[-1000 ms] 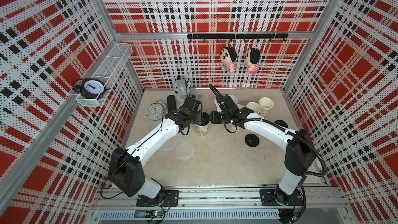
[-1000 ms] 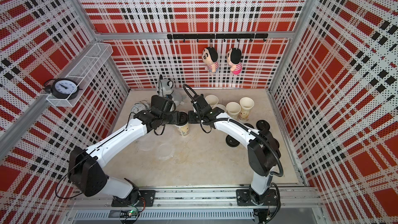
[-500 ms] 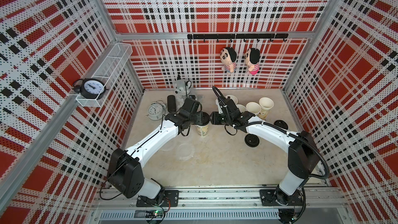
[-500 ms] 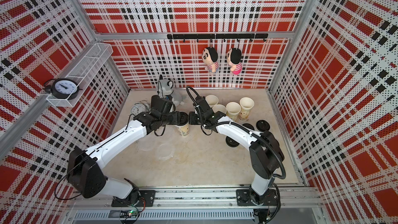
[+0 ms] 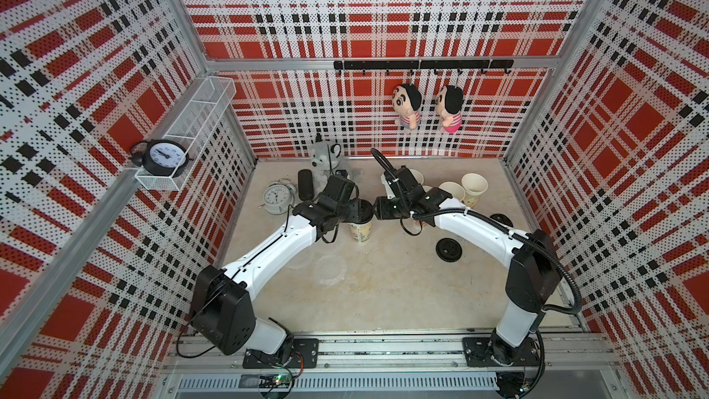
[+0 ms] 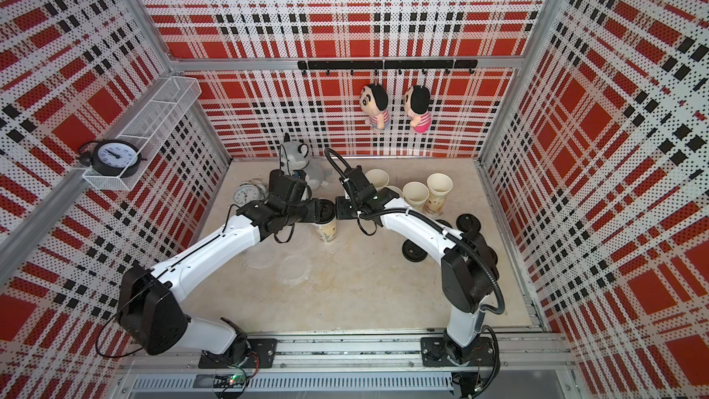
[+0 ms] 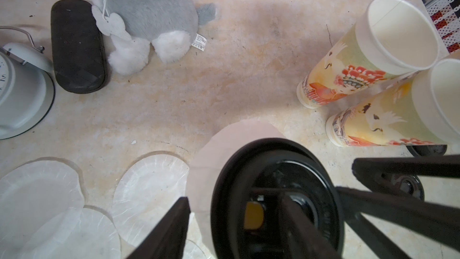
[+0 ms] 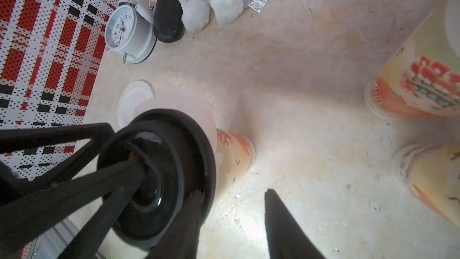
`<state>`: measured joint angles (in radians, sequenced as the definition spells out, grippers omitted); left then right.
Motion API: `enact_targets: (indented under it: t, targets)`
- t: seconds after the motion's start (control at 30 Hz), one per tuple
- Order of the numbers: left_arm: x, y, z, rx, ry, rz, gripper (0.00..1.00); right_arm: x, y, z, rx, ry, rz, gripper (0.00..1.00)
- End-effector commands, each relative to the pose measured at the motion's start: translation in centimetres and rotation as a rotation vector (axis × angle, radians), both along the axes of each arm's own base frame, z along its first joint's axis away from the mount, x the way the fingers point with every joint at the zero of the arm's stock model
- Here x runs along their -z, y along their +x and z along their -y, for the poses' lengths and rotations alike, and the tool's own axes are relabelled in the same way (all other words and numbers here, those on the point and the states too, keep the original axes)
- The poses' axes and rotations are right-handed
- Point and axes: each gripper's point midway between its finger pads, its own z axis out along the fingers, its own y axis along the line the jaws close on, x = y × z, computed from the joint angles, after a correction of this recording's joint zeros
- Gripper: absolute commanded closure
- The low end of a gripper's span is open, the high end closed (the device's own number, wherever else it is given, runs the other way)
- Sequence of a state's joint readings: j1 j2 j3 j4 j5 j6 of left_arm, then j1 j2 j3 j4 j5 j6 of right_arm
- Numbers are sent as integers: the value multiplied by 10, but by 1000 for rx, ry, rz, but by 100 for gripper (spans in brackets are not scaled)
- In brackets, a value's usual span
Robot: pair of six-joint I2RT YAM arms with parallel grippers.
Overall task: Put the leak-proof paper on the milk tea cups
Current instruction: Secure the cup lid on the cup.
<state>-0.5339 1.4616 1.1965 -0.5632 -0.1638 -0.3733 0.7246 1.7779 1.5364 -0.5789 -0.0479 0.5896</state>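
Both arms meet over the centre cup, mid-table. It wears a black lid. One leak-proof paper sheet sits between lid and cup mouth, its edge poking out round the lid in both wrist views.

Left gripper: jaws apart, one finger lying across the lid's sunken middle, the other outside the rim, not pinching. Right gripper: jaws apart too, one finger over the lid edge, the other clear of it above the table, clamped on nothing I can see.

Spare sheets lie flat on the table beside the centre cup, at least three, some overlapping. The open cups stand close together at the back right. I count four in a top view, one half hidden by the right arm. Loose lids lie near that arm.

Writing:
- Cup sides carry a white crane and a red-orange ornament print; I can't make out any text.
- White alarm clock: dial reads 12, 11, 10, the rest blurred.
- Grey plush: sewn tag, print too small to read. It also has a white hang tag, blank on the side I see.
- Black case: touching the plush.
- Black clock on the wire shelf: numerals too small to read.
- Lid surface: too blurred to read.
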Motion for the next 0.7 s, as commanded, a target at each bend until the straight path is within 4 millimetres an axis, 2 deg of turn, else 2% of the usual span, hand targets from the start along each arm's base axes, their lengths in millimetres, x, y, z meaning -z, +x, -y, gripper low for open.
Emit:
enact_targets:
  t: [0.0, 0.13, 0.37, 0.67]
  targets:
    - [51, -33, -22, 10, 125, -197, 40, 6, -10, 6, -23, -69, -40, 56]
    - [52, -33, -23, 10, 123, -199, 40, -6, -9, -2, -44, -26, -27, 54]
    - [52, -31, -19, 17, 109, -198, 40, -4, -8, -20, -83, 0, -39, 48]
    - [52, -31, -17, 23, 108, -197, 40, -8, -5, -31, -96, 17, -29, 46]
